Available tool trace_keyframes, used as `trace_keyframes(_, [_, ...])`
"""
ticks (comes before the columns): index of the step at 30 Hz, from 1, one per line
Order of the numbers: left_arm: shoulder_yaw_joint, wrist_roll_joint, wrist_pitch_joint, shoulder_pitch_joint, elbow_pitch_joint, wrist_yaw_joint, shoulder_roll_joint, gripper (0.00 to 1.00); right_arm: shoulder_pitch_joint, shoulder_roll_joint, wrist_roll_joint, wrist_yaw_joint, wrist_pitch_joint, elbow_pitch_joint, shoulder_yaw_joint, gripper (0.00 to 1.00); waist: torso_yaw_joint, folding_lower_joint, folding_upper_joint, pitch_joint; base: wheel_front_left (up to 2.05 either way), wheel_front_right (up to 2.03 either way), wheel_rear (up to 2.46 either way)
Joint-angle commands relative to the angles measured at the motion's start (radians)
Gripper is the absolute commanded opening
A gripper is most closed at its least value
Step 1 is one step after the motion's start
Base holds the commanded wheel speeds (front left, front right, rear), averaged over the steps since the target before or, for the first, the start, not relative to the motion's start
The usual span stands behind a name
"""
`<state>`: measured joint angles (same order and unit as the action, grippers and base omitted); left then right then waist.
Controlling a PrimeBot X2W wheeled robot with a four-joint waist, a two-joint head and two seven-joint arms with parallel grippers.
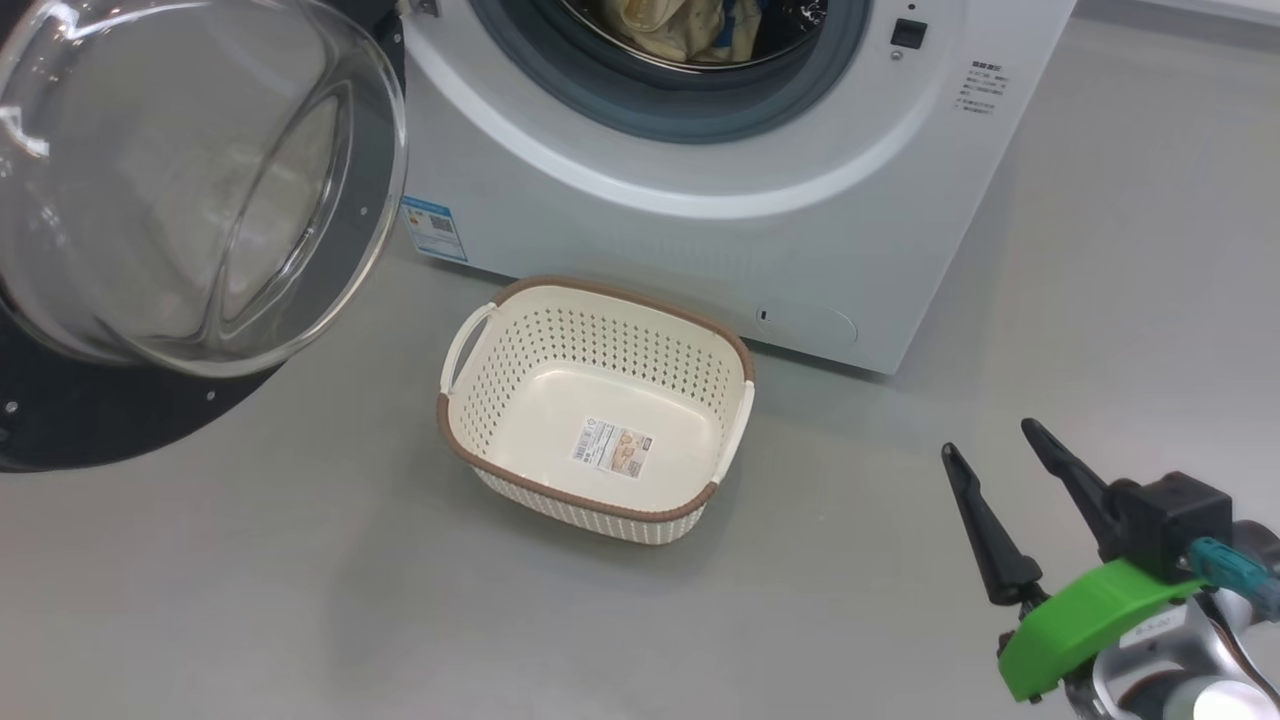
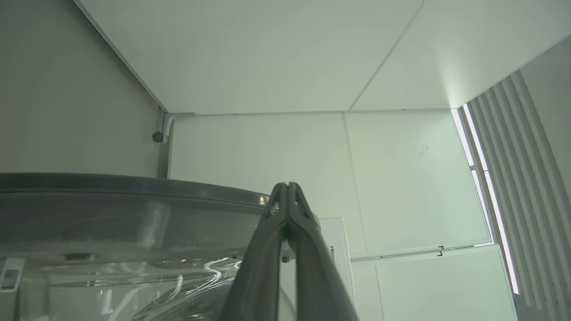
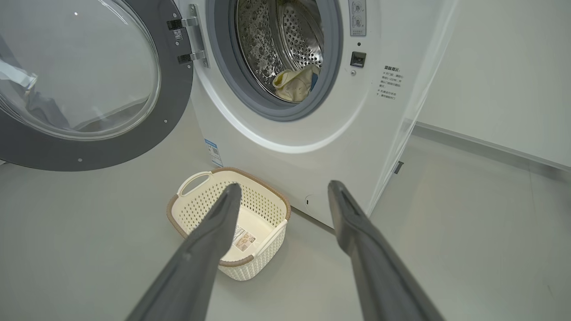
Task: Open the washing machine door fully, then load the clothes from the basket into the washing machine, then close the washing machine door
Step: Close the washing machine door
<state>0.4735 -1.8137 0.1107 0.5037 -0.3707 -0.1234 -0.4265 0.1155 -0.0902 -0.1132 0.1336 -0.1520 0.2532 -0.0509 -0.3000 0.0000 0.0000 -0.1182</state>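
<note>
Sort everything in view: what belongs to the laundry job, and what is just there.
Job: door, washer, clothes in the drum, empty basket.
Just there: floor, wall panels, slatted panel.

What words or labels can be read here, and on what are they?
"Hisen", rest unclear: on the washing machine, left wrist view.
Blue label low on its front: too small.
Printed lines beside its opening: too small.
Sticker in the basket: too small.
</note>
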Motion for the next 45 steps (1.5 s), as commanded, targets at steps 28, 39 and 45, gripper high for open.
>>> trace_keyframes(28, [0.069,0.203,-0.086,0.130,-0.315,-0.007,-0.094,0.00,-0.052,-0.061,-0.025,-0.003,-0.076,0.102,-0.031,1.00,0.092,0.0000,0.0000,-0.072,0.00,0.00,0.00])
trace_keyframes(39, [0.077,0.177,-0.017,0.139,-0.283,-0.007,-0.075,0.00,-0.057,-0.068,-0.023,-0.003,-0.084,0.112,-0.015,1.00,0.085,0.0000,0.0000,-0.094,0.00,0.00,0.00])
trace_keyframes(45, [0.085,0.159,0.046,0.111,-0.238,-0.007,-0.051,0.00,-0.060,-0.073,-0.025,-0.003,-0.092,0.113,-0.022,1.00,0.075,0.0000,0.0000,-0.084,0.00,0.00,0.00])
